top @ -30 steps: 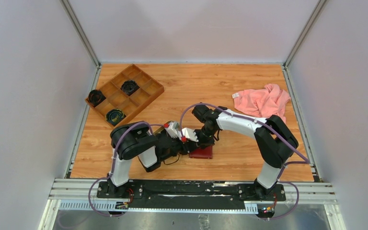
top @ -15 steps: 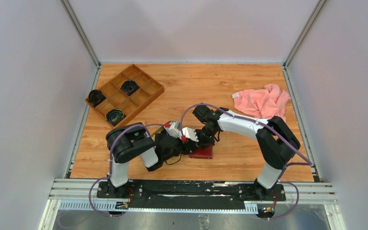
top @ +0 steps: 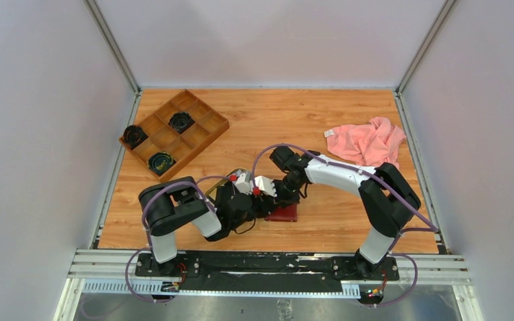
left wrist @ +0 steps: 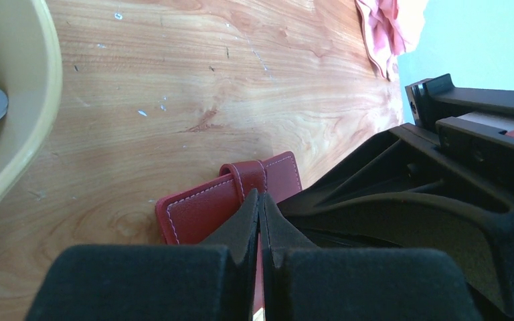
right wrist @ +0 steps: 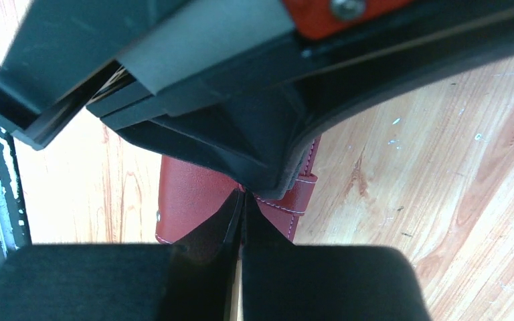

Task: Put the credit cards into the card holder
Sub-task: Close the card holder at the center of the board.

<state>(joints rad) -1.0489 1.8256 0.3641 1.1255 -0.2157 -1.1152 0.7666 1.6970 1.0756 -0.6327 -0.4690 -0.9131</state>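
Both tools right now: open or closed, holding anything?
Left tool: closed, tips at the wallet; grip unclear.
Right tool: closed, same wallet; grip unclear.

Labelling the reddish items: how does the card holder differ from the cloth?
The card holder is dark red, the cloth pale pink. The card holder lies flat with straight stitched edges; the cloth is crumpled. The card holder sits front centre, the cloth farther back, right. Both rest on the wooden table.

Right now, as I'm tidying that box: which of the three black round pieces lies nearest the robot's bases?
The black piece in the wooden box's nearest corner; the left-corner piece and the middle piece both sit farther back.
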